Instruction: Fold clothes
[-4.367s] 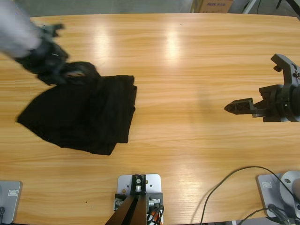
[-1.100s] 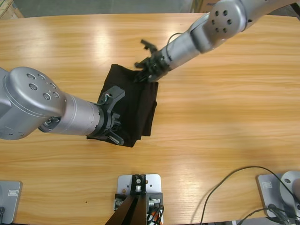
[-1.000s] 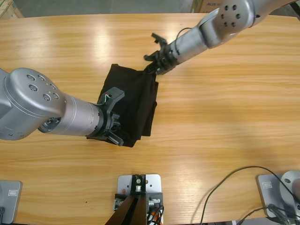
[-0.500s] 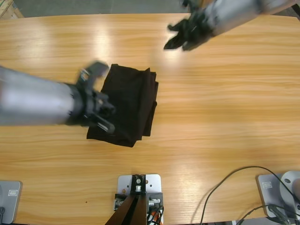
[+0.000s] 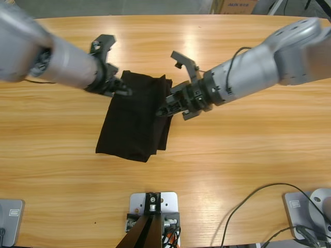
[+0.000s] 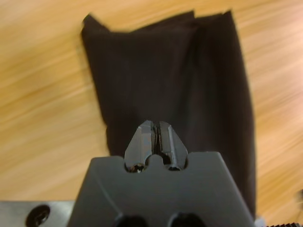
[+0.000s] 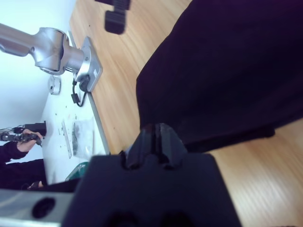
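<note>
plain black shirt [image 5: 134, 116], tan woodgrain table [image 5: 248, 150]

The high camera stands fixed above my wooden table [image 5: 217, 150] and looks straight down, taking in nearly the whole top and both my arms. My left wrist camera looks steeply down along my left gripper [image 6: 156, 130], close above the folded black shirt [image 6: 180, 80]. My right wrist camera sits low and close behind my right gripper [image 7: 158, 135], tilted toward the room beyond the table edge. All three views share the shirt and the wood around it.
</note>
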Controlling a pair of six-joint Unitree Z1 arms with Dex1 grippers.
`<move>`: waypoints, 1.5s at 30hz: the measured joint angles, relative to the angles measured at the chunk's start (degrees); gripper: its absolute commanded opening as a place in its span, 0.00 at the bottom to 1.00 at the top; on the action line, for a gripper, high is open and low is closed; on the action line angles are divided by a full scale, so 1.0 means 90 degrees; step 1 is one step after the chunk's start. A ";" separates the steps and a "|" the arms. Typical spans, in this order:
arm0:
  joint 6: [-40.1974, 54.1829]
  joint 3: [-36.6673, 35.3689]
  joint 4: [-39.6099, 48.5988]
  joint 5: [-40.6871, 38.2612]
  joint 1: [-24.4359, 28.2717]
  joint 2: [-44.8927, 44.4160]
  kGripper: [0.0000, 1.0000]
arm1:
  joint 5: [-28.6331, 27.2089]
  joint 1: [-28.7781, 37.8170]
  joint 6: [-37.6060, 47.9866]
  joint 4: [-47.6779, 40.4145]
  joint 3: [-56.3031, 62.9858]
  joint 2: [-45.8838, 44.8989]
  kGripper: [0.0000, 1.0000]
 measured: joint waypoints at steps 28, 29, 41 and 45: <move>-0.0005 -0.0547 -0.0148 -0.0369 0.0039 0.1057 0.00 | -0.0681 0.0027 0.0468 -0.1564 0.1533 0.0826 0.00; -0.0005 -0.0547 -0.0152 -0.0369 0.0039 0.1077 0.00 | -0.0737 0.0027 0.0478 -0.1493 0.1550 0.0785 0.00; 0.0160 -0.0546 -0.0054 -0.0250 0.0464 0.0500 0.00 | -0.1212 0.0028 0.0608 -0.1307 0.1793 0.0199 1.00; 0.0966 -0.0549 0.0142 -0.0358 0.0726 -0.0592 0.46 | -0.1441 0.0028 0.0628 -0.0902 0.1748 -0.0904 1.00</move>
